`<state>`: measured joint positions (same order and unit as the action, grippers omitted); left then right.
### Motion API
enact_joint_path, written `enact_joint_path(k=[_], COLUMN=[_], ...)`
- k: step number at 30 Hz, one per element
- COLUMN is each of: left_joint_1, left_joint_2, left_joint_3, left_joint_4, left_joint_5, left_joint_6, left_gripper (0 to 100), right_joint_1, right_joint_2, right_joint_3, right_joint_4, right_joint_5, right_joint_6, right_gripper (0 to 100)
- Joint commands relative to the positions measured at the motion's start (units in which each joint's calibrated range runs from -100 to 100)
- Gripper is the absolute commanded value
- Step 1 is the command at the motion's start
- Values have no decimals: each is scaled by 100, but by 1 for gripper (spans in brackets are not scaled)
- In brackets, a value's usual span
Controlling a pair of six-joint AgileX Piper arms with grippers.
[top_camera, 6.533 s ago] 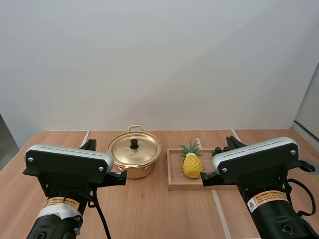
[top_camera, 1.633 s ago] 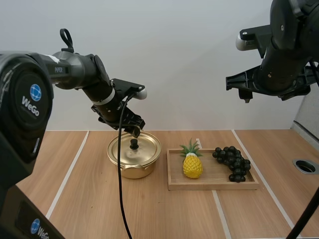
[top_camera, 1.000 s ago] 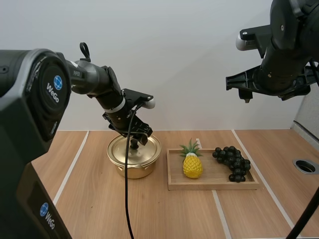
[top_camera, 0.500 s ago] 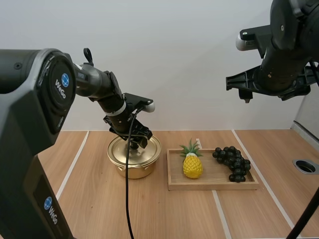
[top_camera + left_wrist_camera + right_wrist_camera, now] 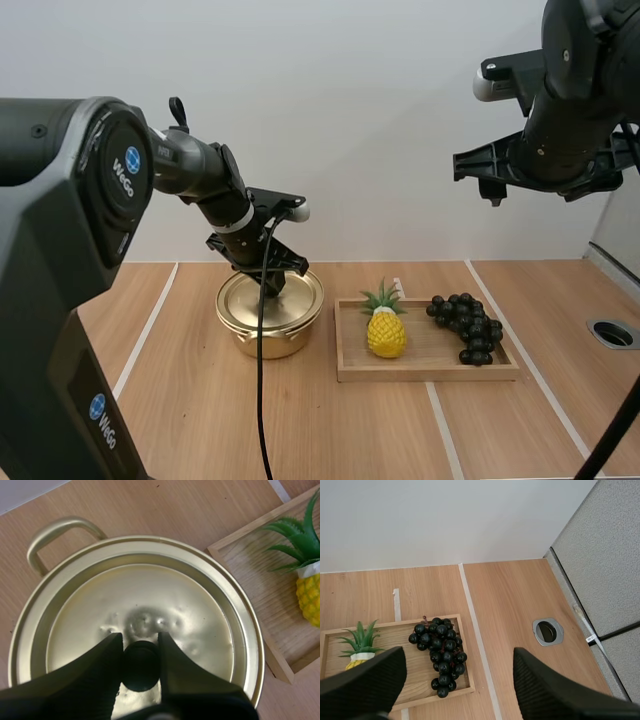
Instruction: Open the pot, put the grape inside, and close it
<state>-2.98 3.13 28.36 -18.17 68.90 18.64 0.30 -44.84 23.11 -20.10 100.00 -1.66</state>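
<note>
Pale wood forms the surface (image 5: 300,420) that fills the lower half of the high view. From the left of that frame the left arm (image 5: 200,175) is reached down to the pot (image 5: 262,338), while the right arm (image 5: 570,110) is held high in the upper right. A wooden tray (image 5: 420,373) is set at lower centre-right, just beside the pot at lower centre-left. The lid (image 5: 170,605) is seated on the pot's rim, so the pot is judged unopened. On the tray a pineapple (image 5: 386,335) is stood at the left end and the grapes (image 5: 465,322) are laid at the right end, well apart from the pot. Smallest is the black knob (image 5: 141,662) at the lid's centre: the left tool (image 5: 140,640) is closed on it, one finger pressed to each side. The right tool (image 5: 459,652) is spread wide with nothing held, high above the tray. For a clean lift, the pinch should be kept firm and centred, the lid raised straight up until clear of the rim, then carried to bare surface away from the tray, so the opening is left free for the grapes.
</note>
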Motion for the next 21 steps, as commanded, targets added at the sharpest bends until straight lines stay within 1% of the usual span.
enact_joint_path(k=[1,12,19,21], left_joint_1=[-20,-12,3,3], left_joint_2=[-151,-934,-1836,-2131], left_joint_3=[-23,-452,-912,-985], left_joint_4=[-78,-24,-24,-24], left_joint_5=[-237,-198,-296,-543], left_joint_6=[-63,-334,-371,-406], left_gripper=[2,2,2,2], right_joint_1=[-20,-20,-20,-20], right_joint_2=[-55,-55,-55,-55], right_joint_3=[23,23,23,23], right_joint_4=[5,5,9,9], right_joint_5=[0,0,0,0], right_joint_6=[24,24,24,24], right_gripper=[100,100,100,100])
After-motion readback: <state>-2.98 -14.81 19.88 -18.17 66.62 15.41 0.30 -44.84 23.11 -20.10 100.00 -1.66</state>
